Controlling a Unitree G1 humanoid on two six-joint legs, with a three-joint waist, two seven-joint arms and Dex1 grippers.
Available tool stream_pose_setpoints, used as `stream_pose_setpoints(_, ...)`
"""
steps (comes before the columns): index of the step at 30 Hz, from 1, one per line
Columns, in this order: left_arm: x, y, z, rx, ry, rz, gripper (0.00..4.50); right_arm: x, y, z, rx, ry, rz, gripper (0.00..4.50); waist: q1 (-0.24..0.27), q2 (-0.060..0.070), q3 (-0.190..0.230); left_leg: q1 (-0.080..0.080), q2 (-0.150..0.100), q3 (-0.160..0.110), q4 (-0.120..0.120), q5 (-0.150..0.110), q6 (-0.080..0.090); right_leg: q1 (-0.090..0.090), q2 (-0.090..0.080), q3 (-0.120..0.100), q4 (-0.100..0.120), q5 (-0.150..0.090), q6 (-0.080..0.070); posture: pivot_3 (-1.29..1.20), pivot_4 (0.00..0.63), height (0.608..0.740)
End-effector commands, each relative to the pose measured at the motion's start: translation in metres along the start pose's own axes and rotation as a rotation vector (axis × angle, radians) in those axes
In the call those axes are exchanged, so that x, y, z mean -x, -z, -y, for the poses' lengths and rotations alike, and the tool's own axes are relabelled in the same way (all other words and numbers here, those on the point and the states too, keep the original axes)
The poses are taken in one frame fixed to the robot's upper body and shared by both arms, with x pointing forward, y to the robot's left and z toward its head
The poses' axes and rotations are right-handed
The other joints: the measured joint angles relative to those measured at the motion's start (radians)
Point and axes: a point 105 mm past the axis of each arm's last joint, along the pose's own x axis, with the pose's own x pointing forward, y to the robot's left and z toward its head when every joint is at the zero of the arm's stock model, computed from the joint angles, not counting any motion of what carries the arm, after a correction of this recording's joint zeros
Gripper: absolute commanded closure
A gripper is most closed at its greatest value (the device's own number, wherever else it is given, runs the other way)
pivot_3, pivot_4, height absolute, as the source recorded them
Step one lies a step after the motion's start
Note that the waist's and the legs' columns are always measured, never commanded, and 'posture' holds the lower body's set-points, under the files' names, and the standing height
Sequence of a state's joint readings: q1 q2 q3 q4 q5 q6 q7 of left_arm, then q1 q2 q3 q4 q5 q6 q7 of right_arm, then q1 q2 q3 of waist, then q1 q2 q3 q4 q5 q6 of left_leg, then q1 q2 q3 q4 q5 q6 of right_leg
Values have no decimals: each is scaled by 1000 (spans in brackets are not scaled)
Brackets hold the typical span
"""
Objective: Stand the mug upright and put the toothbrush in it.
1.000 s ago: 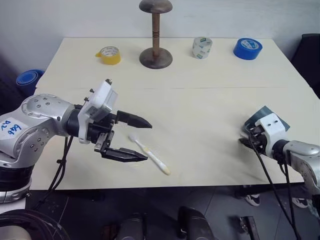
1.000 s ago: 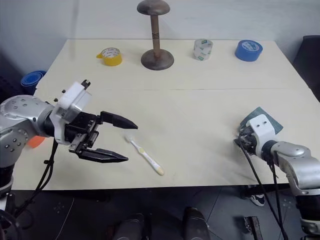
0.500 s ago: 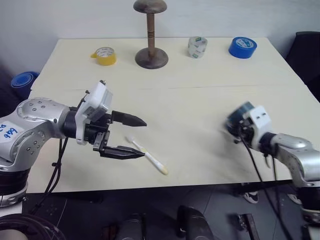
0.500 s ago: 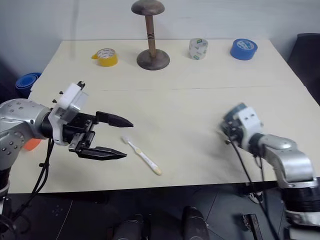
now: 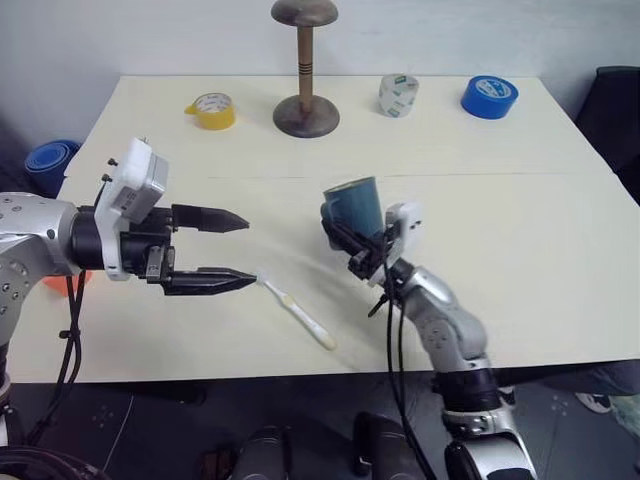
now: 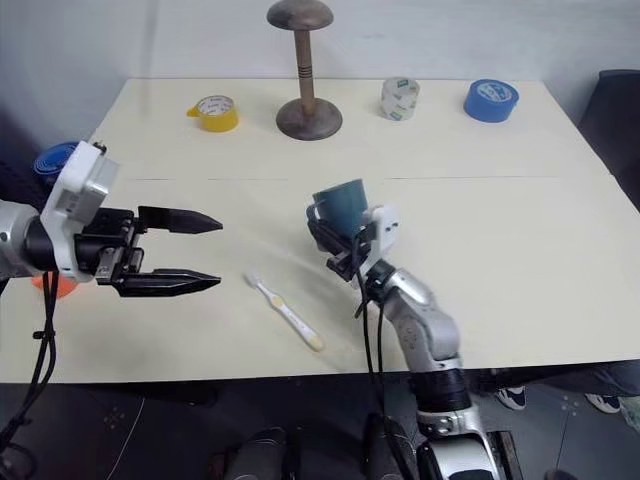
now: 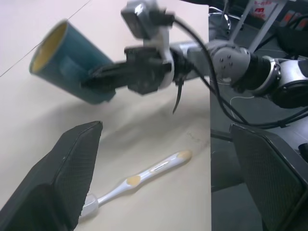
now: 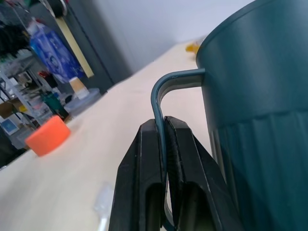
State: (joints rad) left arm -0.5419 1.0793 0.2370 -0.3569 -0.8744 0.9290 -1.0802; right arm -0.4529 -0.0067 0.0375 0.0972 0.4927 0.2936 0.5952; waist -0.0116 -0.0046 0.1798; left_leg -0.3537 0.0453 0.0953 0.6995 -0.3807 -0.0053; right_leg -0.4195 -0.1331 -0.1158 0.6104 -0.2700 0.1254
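So the right tool [image 5: 345, 238] has its 2 black fingers pinched tight on the thin loop handle of the mug [image 5: 354, 205], you can see the handle squeezed between them in the right wrist view. The mug is up in the air over the middle of the surface [image 5: 520, 210], not touching it, tilted with its open end up and leaning toward the far edge. The left tool [image 5: 232, 252] hangs over the left side with its fingers spread wide apart, nothing in them, pointing across toward the mug. The toothbrush [image 5: 296, 311] lies flat on the surface near the front edge, bristle end just beside the lower finger of the left tool, yellowish end pointing toward the front. Along the back there's a yellow tape roll [image 5: 214, 109], a wooden stand [image 5: 305, 70], a white tape roll [image 5: 399, 95] and a blue tape roll [image 5: 489, 96].
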Motion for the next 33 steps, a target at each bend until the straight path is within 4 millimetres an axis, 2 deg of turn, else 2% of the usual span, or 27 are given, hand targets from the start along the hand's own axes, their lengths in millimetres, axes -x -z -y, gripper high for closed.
stream_pose_setpoints(1, 7, -15, -1, -58, -14, -2, 0, -14, -3, -8, 22, -52, 53, 4473, -9, 0, 0, 0, 0, 0, 0, 0, 0, 0, 0, 0, 0, 0, 0, 0, 150, 740)
stream_pose_setpoints(5, 7, -19, -3, -64, -10, -4, 0, -9, 6, -1, 25, -40, 37, 4473, -21, 0, 0, 0, 0, 0, -1, 0, -1, 0, 0, 0, 1, 0, 0, 0, 150, 740)
stream_pose_setpoints(9, 3, -18, -5, -69, 8, -6, 0, 11, 3, -2, 19, -49, 21, 3520, -17, 0, 0, 0, 1, 0, -1, 0, -1, 0, 1, 0, 1, 0, 0, 0, 150, 740)
stream_pose_setpoints(11, 1, -16, -6, -69, 17, -5, 0, 19, 3, -4, 23, -54, 2, 2727, -17, 0, 0, 0, 1, -1, -1, 0, -1, 0, 1, 0, 0, 0, 0, 0, 150, 740)
stream_pose_setpoints(20, -6, -12, -10, -70, 53, -3, 0, 46, 4, -7, 95, -37, -114, 19, -17, 0, 0, 0, 1, 1, -1, 0, -2, -2, 2, 2, 2, -1, -1, 0, 150, 740)
stream_pose_setpoints(24, -8, -2, -8, -45, 63, -31, 0, 62, -1, -6, 187, -23, -201, 19, -15, 0, 0, -2, 1, 2, 0, 0, -2, -4, 1, 3, 2, -1, -1, 0, 150, 740)
stream_pose_setpoints(28, -6, 7, 1, 53, 43, -17, 0, 92, -8, -6, 313, -23, -346, 19, -15, 0, 0, -2, 1, 4, -1, 0, -2, -6, 1, 5, 2, -1, -1, 0, 150, 740)
stream_pose_setpoints(31, -9, 23, 9, 177, -38, -54, 0, 117, -24, -17, 379, -86, -448, 19, -13, 0, 0, -4, 1, 4, -1, 0, -1, -8, 1, 6, 2, 0, -1, 0, 150, 740)
stream_pose_setpoints(33, -10, 32, 12, 253, -95, -60, 0, 125, -35, -22, 406, -113, -493, 19, -10, -1, 0, -4, 1, 4, 0, -1, 0, -8, 1, 7, 2, 0, -1, 0, 150, 740)
